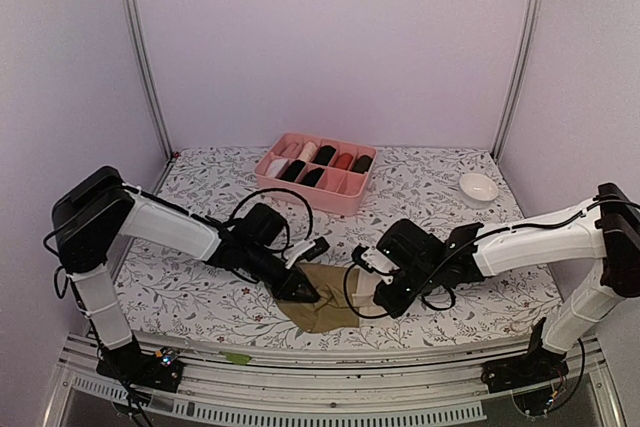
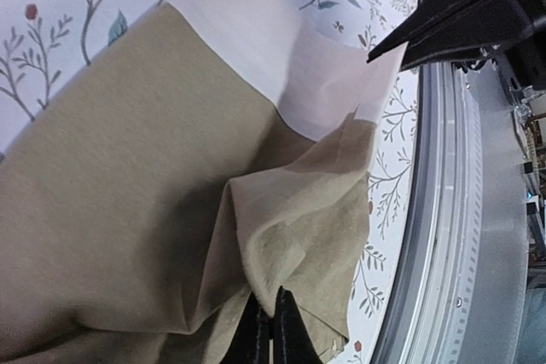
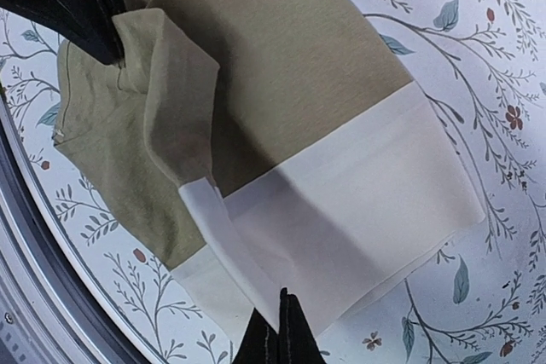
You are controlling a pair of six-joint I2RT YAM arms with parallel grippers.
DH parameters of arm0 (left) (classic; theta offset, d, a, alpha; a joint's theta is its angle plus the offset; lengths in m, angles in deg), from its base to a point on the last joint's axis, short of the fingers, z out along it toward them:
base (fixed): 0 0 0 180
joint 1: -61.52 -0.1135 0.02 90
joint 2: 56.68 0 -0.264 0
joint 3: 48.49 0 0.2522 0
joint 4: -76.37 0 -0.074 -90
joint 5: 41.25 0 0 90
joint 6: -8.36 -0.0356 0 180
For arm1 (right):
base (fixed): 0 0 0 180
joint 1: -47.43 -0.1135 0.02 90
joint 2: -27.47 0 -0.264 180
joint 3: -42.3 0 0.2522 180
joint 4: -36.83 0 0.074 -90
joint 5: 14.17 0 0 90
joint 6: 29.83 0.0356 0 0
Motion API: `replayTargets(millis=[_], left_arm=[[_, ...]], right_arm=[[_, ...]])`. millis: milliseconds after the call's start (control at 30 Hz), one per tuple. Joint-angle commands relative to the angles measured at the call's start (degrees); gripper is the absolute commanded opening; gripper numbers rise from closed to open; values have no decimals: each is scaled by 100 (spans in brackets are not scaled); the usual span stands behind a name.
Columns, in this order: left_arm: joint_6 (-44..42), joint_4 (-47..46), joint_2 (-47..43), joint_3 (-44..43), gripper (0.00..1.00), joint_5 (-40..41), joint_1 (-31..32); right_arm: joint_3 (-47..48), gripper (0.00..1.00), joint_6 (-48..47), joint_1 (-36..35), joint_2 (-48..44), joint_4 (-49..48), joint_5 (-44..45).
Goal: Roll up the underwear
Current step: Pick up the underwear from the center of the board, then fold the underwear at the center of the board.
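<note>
An olive-brown underwear [image 1: 325, 302] with a cream waistband lies on the floral table near the front edge, between both grippers. My left gripper [image 1: 299, 292] is shut on a fold of its olive fabric [image 2: 281, 236], with the fingertips [image 2: 288, 323] pinching it. My right gripper [image 1: 381, 299] is shut on a lifted fold of the cream waistband [image 3: 341, 202], with the fingertips [image 3: 294, 330] clamped on the band. The olive body [image 3: 281, 49] lies mostly flat, with one side folded over. Rolled black and other pieces sit in the pink box.
A pink divided box [image 1: 316, 172] with several rolled items stands at the back centre. A small white bowl [image 1: 478, 187] sits at the back right. The metal front rail [image 2: 461, 210] runs close by the underwear.
</note>
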Motion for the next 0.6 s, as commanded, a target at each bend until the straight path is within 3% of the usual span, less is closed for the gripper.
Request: replayTargets(millis=[0, 233, 567], left_arm=[[-454, 434, -388, -280, 0, -22, -293], [-1597, 1331, -258, -1381, 0, 641, -822], [-3523, 2133, 990, -3474, 0, 1882, -1065]], right_arm=[[299, 0, 31, 257, -259, 109, 337], [791, 0, -268, 1041, -295, 17, 801], [1698, 0, -1475, 1837, 602, -444, 694]])
